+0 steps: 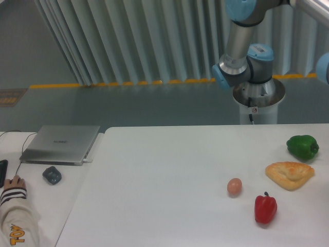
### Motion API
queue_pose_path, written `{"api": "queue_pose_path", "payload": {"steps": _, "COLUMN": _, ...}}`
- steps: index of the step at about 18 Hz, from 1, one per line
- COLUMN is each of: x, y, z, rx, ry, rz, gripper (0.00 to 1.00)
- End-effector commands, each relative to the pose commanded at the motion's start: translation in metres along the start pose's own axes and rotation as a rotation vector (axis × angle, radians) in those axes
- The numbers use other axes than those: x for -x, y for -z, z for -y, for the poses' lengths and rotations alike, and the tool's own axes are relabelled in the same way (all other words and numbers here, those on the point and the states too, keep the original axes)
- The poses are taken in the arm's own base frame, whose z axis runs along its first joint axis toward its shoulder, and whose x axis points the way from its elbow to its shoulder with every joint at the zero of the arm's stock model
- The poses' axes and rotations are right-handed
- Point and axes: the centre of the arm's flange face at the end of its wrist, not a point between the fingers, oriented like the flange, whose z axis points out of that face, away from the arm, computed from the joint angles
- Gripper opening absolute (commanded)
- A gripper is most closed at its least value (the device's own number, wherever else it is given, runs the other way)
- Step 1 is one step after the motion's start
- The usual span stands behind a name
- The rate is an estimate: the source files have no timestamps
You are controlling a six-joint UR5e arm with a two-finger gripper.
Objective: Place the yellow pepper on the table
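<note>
The big white smooth table fills most of the pic. The yellow pepper can't be seen anywhere in this view, so where it is can't be told.

The silver and light-blue robot arm stands behind the table's far right edge, on a round shiny base. One silver tube goes up from a blue elbow joint & leans a bit to the right, up to another blue joint at the top of the pic. From there the arm heads off to the right, out of the pic. A bit more blue joint peeks in at the right edge, higher than the table. The gripper is off the pic, so its fingers can't be seen; can't tell how wide they are or if they hold anything.

On the table's right side sit four things, all apart from each other:
- a dark green shiny bell pepper, far back by the right edge
- a flat golden pastry w/ a triangle shape, just in front of it
- a small brown egg, left of the pastry
- a red bell pepper w/ a little stem, near the front, right of the egg

To the left is a smaller white desk. A shut grey laptop lies on it, w/ a small dark blue-grey lump in front. A person's hand in a striped cuff rests at the desk's left edge.
</note>
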Motion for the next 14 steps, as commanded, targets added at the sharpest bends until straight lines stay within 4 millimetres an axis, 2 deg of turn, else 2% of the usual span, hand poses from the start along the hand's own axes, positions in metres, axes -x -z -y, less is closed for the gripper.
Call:
{"api": "queue_pose_path", "payload": {"steps": 1, "x": 0.013, "y": -0.011, "z": -0.002, "rx": -0.018, "ry": 0.075, "rz": 0.025, "gripper": 1.0}}
{"api": "queue_pose_path", "payload": {"steps": 5, "x": 0.027, "y": -0.03, "z": 0.006, "rx": -0.071, "ry": 0.168, "rz": 0.033, "gripper": 1.0}}
{"api": "queue_pose_path", "payload": {"steps": 10, "x": 0.037, "y": -0.049, "z": 0.014, "rx": -0.104, "ry": 0.258, "rz": 0.059, "gripper": 1.0}}
{"api": "queue_pose_path", "payload": {"steps": 14, "x": 0.037, "y": -0.074, "z": 0.015, "rx": -0.117, "ry": 0.29, "rz": 0.068, "gripper": 1.0}}
